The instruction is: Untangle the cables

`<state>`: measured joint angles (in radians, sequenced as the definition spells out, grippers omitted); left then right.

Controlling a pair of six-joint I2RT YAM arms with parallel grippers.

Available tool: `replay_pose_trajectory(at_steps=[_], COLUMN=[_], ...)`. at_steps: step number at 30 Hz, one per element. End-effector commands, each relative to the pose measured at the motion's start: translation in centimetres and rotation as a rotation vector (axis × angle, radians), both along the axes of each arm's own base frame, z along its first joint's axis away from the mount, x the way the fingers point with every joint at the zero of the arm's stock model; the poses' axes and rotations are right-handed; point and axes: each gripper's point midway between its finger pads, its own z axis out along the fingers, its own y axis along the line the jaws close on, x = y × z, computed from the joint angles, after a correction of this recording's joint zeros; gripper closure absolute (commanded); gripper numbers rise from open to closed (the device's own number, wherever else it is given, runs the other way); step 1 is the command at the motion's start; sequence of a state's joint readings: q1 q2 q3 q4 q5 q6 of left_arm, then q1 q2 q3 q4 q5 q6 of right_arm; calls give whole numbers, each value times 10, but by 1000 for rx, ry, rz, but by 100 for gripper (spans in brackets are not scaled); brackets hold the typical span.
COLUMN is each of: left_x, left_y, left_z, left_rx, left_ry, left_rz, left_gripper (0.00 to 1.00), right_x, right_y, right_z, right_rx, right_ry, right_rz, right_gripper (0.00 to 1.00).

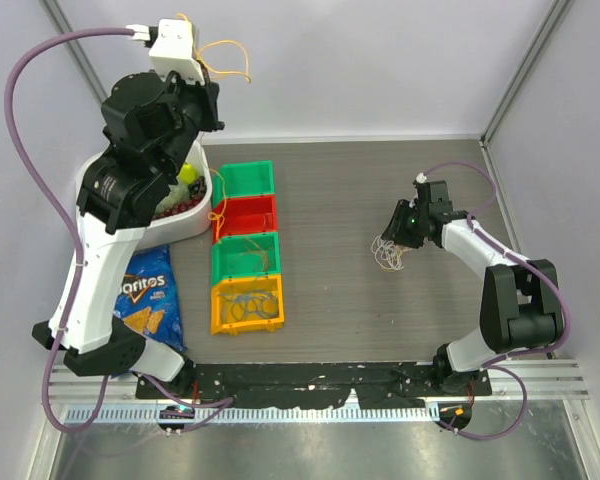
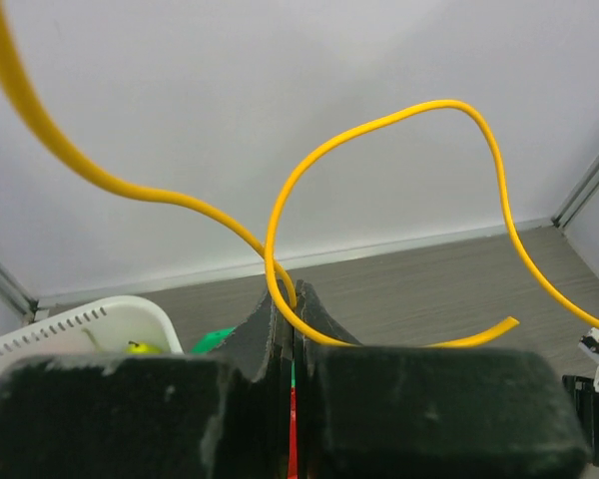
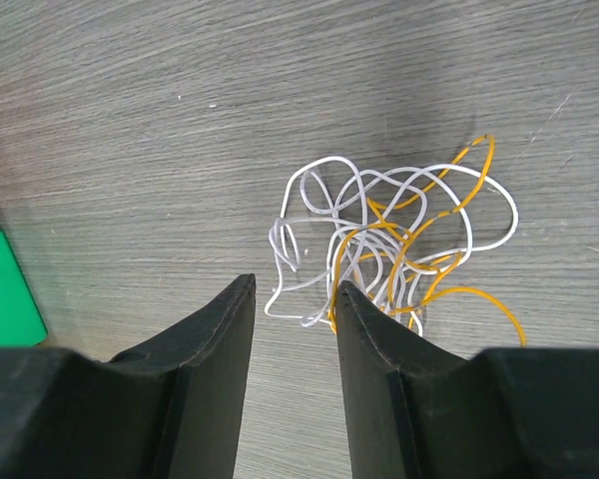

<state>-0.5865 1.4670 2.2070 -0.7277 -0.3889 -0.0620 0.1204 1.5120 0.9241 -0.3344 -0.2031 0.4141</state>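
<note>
My left gripper (image 2: 293, 294) is shut on a yellow cable (image 2: 379, 125) and holds it high above the table's back left corner; the cable loops free in the air (image 1: 228, 58). My right gripper (image 3: 295, 287) is open, just above the table beside a tangle of white and yellow cables (image 3: 399, 239). In the top view the tangle (image 1: 390, 253) lies on the table just left of the right gripper (image 1: 404, 228). The right finger's tip touches the tangle's near edge.
A row of bins stands left of centre: green (image 1: 246, 180), red (image 1: 247, 216), green (image 1: 246, 258) and yellow (image 1: 248, 306), the near ones holding cables. A white basket (image 1: 190, 222) and a Doritos bag (image 1: 148, 292) sit at the left.
</note>
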Motion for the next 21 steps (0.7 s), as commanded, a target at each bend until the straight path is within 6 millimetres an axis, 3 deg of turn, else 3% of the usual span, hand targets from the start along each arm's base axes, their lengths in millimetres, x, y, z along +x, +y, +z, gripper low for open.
replay_pose_trajectory(at_steps=[1,12,17,21], left_x=[8,45,64,70], left_y=[-15,-20,-12,-7], left_z=[25,19,-30,-58], left_rx=[-51,-38,-34,-19], left_ry=[-110,-132,-53,-9], left_rz=[-56,-11,35,55], left_gripper=[100,100,100,100], right_x=[16,11,8,9], right_y=[2,-2,-2,-2], right_z=[19,18,16,18], right_rx=[10,-7,-9,-7], right_ry=[-71,-67,-60,-62], right_rz=[-1,-5,-2,-2], right_gripper=[57,57,57,57])
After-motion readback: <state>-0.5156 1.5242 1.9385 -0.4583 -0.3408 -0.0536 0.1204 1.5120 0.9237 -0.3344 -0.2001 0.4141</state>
